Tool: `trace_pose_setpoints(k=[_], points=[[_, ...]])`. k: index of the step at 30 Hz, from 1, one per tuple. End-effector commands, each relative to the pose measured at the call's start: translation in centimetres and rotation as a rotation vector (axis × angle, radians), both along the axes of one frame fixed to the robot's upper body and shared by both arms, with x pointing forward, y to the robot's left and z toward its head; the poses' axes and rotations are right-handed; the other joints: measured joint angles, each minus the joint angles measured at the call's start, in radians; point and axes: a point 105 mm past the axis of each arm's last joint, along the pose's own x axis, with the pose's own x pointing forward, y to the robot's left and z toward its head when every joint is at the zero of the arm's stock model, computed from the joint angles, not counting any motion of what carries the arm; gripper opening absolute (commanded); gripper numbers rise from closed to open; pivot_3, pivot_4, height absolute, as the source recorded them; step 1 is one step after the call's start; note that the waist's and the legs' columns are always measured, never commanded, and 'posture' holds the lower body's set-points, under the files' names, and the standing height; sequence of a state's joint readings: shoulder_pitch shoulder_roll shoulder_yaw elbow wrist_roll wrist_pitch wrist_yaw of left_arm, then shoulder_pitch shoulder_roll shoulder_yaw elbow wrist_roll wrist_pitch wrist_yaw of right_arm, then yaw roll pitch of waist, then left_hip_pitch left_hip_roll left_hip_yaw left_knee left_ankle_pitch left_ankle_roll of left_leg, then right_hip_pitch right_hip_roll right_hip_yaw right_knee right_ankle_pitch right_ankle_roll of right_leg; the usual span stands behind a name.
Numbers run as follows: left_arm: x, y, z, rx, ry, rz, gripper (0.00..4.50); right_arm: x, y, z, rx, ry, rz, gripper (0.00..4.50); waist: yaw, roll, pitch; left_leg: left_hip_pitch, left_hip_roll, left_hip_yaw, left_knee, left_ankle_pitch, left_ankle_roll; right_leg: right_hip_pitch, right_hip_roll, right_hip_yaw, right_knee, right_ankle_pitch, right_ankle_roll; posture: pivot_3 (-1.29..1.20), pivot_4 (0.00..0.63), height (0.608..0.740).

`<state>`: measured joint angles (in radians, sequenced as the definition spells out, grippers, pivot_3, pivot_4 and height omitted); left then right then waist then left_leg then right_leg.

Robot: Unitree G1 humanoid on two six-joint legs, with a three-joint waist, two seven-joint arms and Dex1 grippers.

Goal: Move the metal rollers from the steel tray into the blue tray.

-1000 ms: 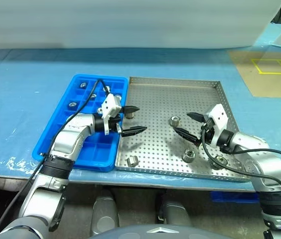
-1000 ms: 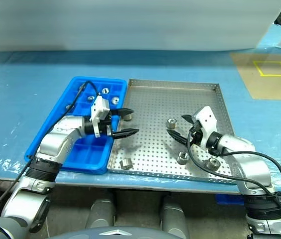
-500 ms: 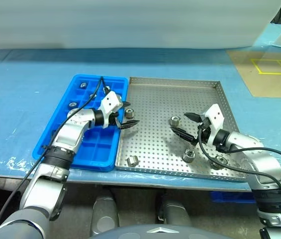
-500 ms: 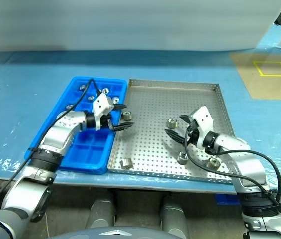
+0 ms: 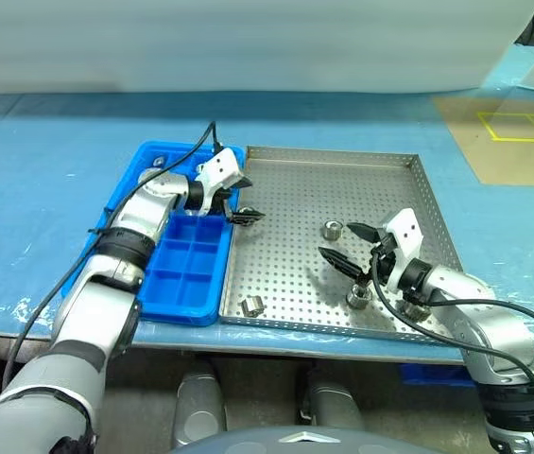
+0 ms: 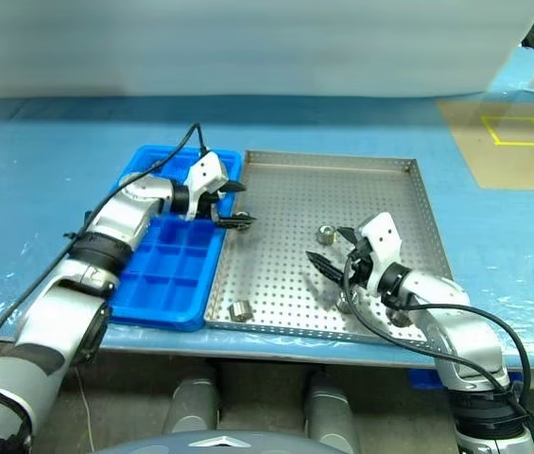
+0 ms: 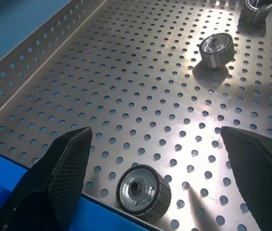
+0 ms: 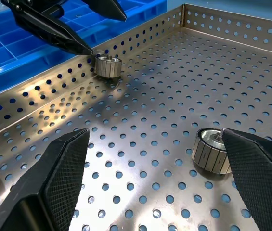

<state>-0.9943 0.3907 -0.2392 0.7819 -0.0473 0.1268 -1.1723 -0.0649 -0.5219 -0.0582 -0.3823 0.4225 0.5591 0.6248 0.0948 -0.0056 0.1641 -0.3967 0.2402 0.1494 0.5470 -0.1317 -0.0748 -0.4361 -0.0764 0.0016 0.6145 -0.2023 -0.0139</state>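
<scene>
The steel tray [image 5: 342, 157] lies to the right of the blue tray [image 5: 186, 279]. My left gripper [image 5: 245, 207] is open at the steel tray's left rim. One metal roller [image 7: 143, 192] lies on the floor between its fingers, untouched. My right gripper [image 5: 350, 248] is open low over the tray's middle right, with a roller [image 8: 213, 151] lying ahead of it, nearer its right finger. Other rollers lie at the centre [image 5: 333, 229], near the front [image 5: 358, 296] and at the front left [image 5: 250, 305]. The left arm hides the blue tray's far cells.
The trays sit on a table covered in blue film [image 5: 40, 208]. A brown board with yellow tape [image 5: 512, 142] lies at the far right. A black cable [image 5: 167, 175] runs along the left arm above the blue tray.
My left gripper has swung away from me along the steel tray's left rim and now straddles the roller there. The right gripper has drifted slightly left and nearer. Both stay open.
</scene>
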Motion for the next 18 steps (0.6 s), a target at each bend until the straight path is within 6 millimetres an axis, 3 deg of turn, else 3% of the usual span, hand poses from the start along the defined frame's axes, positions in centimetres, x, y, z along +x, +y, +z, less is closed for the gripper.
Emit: trace_pose_setpoints(k=[1,10,18], points=[[0.5,-0.1,1.7,0.052,-0.016,-0.050,4.50,-0.3,0.4,1.4,0.015,-0.050,0.007,4.49,0.000,0.000,0.000,0.000,0.000,0.000,0.000,0.000,0.000,0.000,0.000,0.000,0.000,0.000,0.000,-0.14,0.150,0.740],[0.7,-0.4,3.1,0.231,-0.014,-0.161,4.50,-0.4,0.6,1.6,0.021,-0.044,0.012,4.49,0.001,0.000,0.000,0.000,0.000,0.000,-0.001,0.000,0.000,0.001,0.000,0.000,-0.002,0.000,0.000,-0.16,0.150,0.740],[0.3,-0.6,1.8,0.384,-0.017,-0.237,4.50,-0.5,0.8,1.7,0.019,-0.039,0.016,4.49,0.001,0.000,0.000,0.000,0.000,0.000,-0.001,0.000,0.000,0.002,0.000,-0.001,-0.003,0.000,0.000,-0.16,0.150,0.740]])
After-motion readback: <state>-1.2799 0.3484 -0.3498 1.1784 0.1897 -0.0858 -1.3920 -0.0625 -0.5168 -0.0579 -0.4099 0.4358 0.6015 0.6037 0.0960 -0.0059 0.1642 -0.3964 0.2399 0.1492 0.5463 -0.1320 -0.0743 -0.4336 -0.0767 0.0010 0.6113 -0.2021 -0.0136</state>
